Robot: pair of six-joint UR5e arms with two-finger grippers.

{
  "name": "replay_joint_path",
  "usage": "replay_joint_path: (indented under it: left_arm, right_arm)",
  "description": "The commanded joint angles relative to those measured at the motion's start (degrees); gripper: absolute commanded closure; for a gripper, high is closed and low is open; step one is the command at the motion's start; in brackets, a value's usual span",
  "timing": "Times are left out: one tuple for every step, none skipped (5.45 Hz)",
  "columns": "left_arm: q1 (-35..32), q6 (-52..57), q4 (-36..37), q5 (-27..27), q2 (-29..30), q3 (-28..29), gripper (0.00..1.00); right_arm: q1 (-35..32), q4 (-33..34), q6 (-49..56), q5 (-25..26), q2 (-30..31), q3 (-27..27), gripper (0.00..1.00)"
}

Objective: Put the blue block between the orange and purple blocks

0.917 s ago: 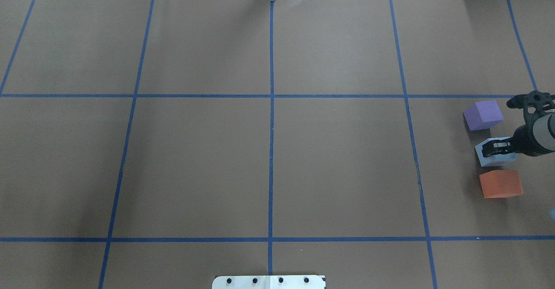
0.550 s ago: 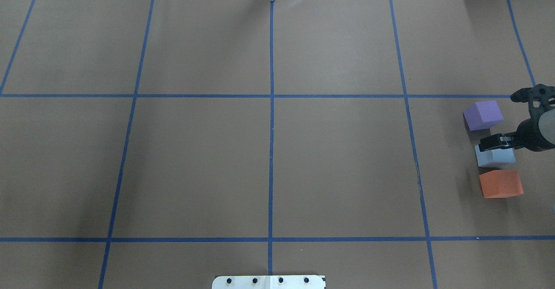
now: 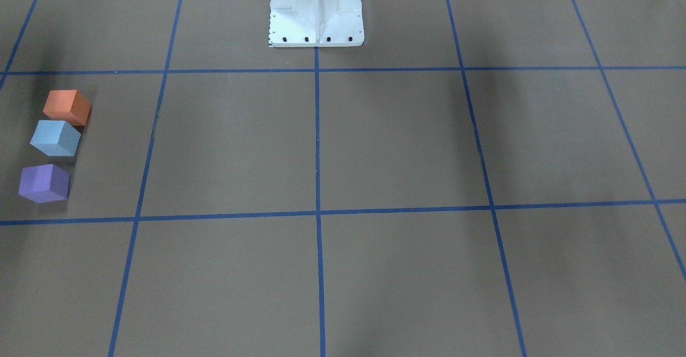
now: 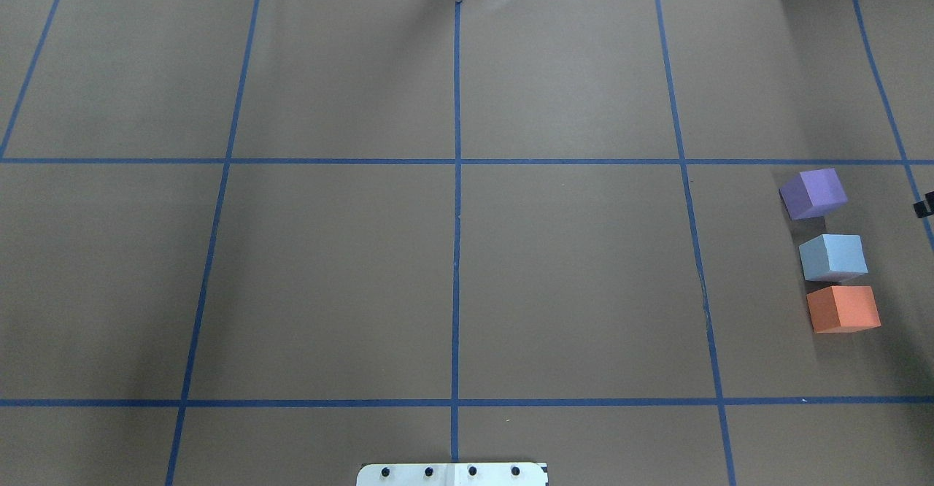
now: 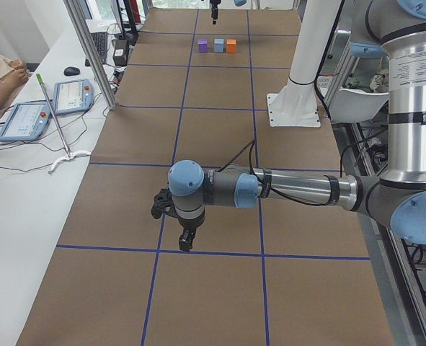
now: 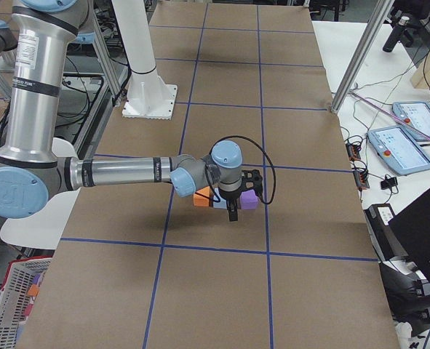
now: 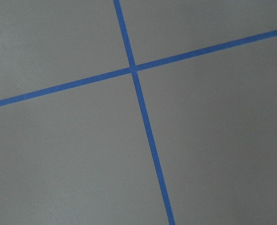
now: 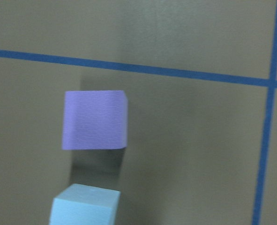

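3 blocks [image 4: 833,257], 2 arms [image 5: 285,189]

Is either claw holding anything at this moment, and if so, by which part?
Nothing is held. The blue block sits free on the table between the purple block and the orange block, with nothing touching it.

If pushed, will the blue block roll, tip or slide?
The blue block looks like matte foam, so probably light and grippy. Flat-faced and cube-shaped, it should slide, not roll. The orange block sits close and might get bumped.

L gripper [image 5: 187,244], R gripper [image 6: 233,215]: both downward
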State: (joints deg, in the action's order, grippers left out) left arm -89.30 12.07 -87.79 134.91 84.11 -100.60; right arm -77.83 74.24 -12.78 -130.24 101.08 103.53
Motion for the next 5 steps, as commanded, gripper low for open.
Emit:
replay_joint_path:
  left_arm:
    - [0.0,0.23,-0.01,-0.09,0.0,0.05,0.0]
    - [0.09,-0.29,0.07,-0.26,0.0,0.4,0.0]
    - [0.0,-0.2,0.07,-0.18,0.0,0.4,0.0]
    - [0.0,-0.2,0.07,-0.09,0.0,-0.03,0.0]
    - [-0.09,0.23,0.07,-0.18,0.0,-1.6,0.0]
  right_arm:
    - [-13.25,14.91,20.08,-0.19,0.0,0.53,0.0]
    - [-14.09,15.49,20.68,1.46,0.95,0.27,0.0]
    - [-14.1,15.06,20.6,1.13,1.92,0.01,0.0]
    - [-14.1,15.05,19.99,1.13,1.93,-0.25,0.0]
    - [-14.01,15.05,19.9,1.04,1.84,-0.34,0.0]
